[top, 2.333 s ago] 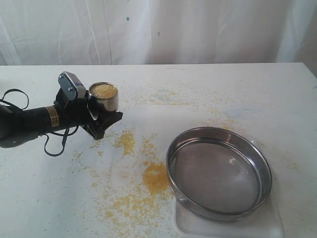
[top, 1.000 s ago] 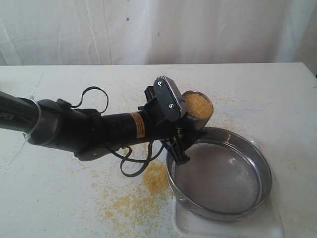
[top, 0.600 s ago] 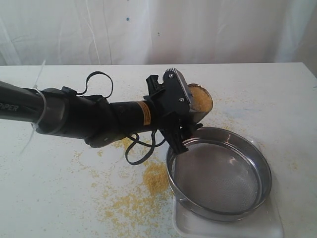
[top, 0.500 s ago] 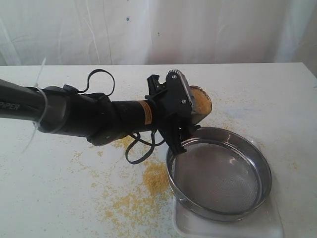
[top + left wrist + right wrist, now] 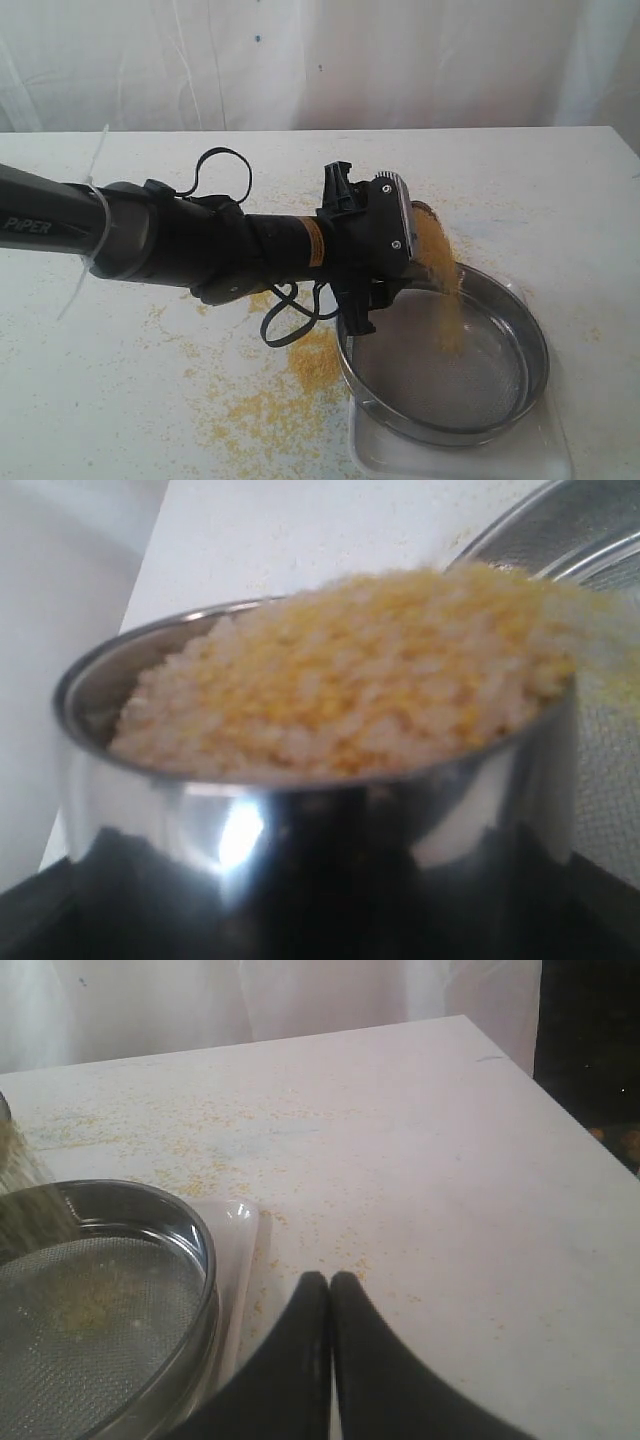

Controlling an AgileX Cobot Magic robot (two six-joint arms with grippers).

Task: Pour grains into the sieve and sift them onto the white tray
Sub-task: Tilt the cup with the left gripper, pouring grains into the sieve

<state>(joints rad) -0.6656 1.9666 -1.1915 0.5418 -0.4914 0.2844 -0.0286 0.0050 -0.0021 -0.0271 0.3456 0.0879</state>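
Item: grains (image 5: 350, 680) pouring from steel cup (image 5: 300, 830) into sieve (image 5: 520, 330).
Left tool (image 5: 395, 278) clamps cup; right tool (image 5: 330, 1300) closed, empty. Advised: tilt slowly, stream mid-mesh, above white tray (image 5: 545, 455).

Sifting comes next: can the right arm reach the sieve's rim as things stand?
Probably yes: the right gripper, shut, sits near the sieve, with only the low edge of the white tray between.

- The word "PIPER" stood in pale capitals on the grey section of the left arm (image 5: 40, 222), seen in the exterior view.
- An orange label (image 5: 316, 243) ringed the arm's black section; its print was too small to read.
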